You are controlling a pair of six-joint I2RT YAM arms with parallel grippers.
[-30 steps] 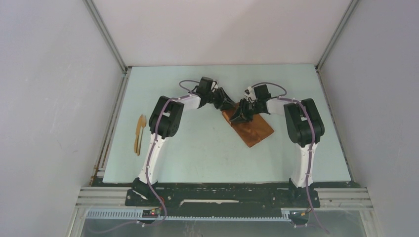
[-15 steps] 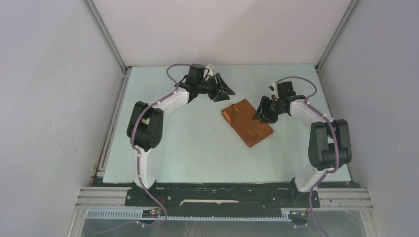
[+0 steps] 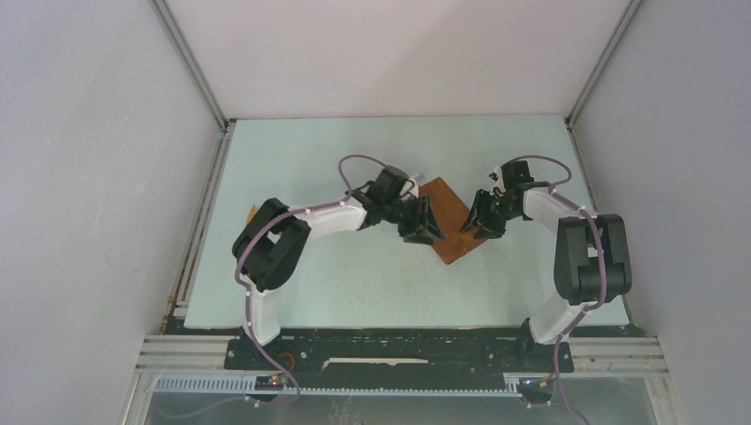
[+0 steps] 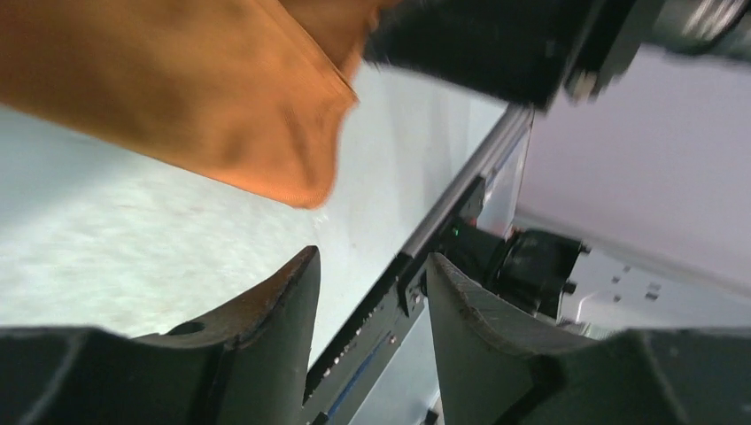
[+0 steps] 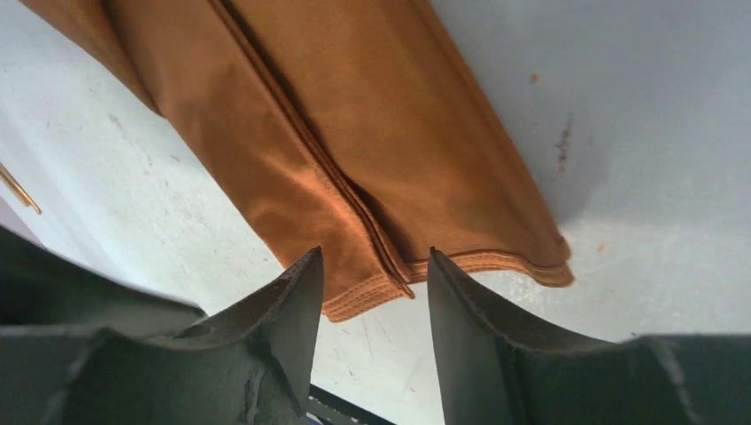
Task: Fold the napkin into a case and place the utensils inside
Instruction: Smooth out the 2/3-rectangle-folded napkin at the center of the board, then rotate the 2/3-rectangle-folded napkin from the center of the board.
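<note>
Napkin (image 3: 453,217) lies mid-way across the table (image 3: 310,274), folded to a narrow oblong, long axis slanting far-left to near-right. Left gripper (image 3: 423,228) flanks one long edge, right gripper (image 3: 483,221) the other; both sets of jaws parted, nothing between. A short hem lies just ahead of the right fingertips, so that arm looks nearer

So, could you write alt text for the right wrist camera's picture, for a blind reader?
A folded rust-orange napkin lies flat on a pale table, its layers meeting in a seam down its length. At the bottom, the two dark fingers of the right gripper stand apart by the napkin's stitched end, holding nothing.
</note>
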